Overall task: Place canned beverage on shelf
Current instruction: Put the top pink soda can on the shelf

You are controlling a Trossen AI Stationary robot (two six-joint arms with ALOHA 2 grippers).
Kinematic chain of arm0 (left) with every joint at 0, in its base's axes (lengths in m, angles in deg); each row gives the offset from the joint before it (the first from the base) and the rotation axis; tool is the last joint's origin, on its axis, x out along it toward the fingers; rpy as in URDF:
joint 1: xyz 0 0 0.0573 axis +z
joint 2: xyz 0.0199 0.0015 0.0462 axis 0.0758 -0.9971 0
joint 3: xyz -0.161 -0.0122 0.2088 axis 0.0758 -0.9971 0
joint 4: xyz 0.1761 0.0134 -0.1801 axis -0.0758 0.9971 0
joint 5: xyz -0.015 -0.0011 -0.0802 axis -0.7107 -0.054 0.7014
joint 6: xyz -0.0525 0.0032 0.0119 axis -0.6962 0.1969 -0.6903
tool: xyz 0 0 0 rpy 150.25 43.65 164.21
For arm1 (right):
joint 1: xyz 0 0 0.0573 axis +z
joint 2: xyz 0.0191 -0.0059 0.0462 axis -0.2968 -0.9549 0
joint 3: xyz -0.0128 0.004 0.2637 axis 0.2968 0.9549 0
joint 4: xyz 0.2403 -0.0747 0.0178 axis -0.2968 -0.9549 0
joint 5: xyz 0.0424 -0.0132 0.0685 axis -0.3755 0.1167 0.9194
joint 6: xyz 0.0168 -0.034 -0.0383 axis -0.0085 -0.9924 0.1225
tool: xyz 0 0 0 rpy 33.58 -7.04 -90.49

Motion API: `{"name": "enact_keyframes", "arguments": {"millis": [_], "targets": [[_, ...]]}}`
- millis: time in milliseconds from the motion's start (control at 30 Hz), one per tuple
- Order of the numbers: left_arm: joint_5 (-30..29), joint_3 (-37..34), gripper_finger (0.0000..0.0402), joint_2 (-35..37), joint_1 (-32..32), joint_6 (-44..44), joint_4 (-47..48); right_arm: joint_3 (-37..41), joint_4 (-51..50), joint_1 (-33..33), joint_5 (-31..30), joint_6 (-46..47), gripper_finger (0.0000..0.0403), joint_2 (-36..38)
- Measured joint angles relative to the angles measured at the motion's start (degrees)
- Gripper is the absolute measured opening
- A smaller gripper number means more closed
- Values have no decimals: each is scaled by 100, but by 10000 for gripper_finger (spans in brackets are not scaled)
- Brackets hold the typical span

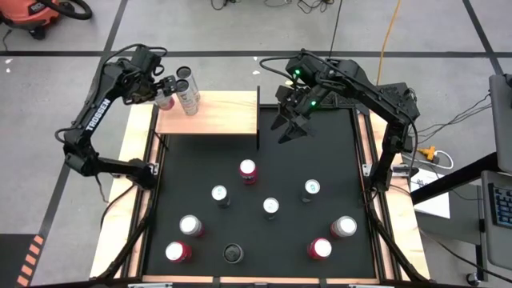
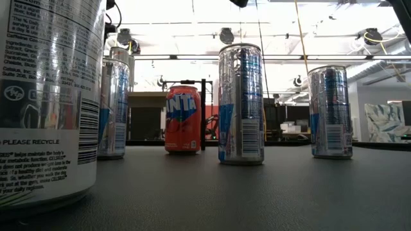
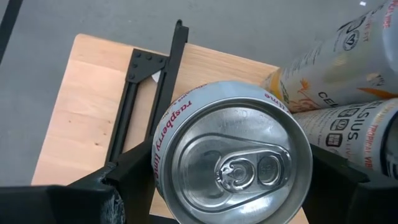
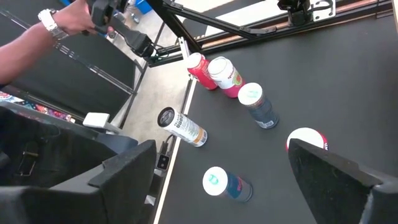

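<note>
High view shows the left gripper (image 1: 163,94) holding a raspberry can (image 1: 166,99) over the shelf's (image 1: 224,116) left edge beside two standing cans (image 1: 187,90), right gripper (image 1: 290,128) wide and idle; left wrist view confirms placement underway, needing lowering and release.

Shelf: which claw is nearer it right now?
Left. The left claw is over the shelf at its far-left corner, closed on a raspberry can. The right claw hangs open just past its right edge.
</note>
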Motion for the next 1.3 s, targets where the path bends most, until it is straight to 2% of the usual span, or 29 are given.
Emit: {"name": "enact_keyframes", "arguments": {"millis": [100,367,900,1167,1300], "targets": [[80,-76,303,3,-99,-40,10,0,0,0,-2,0,345,0],[-147,-528,303,80,-520,-321,9,0,2,-1,-144,124,345,0],[-159,-808,305,111,-546,-144,-206,0,2,0,-148,127,345,2],[-139,-824,347,106,-546,-110,-353,0,2,-2,-150,128,345,2],[-153,-824,353,106,-546,-50,-355,0,2,0,-149,127,345,2]]}}
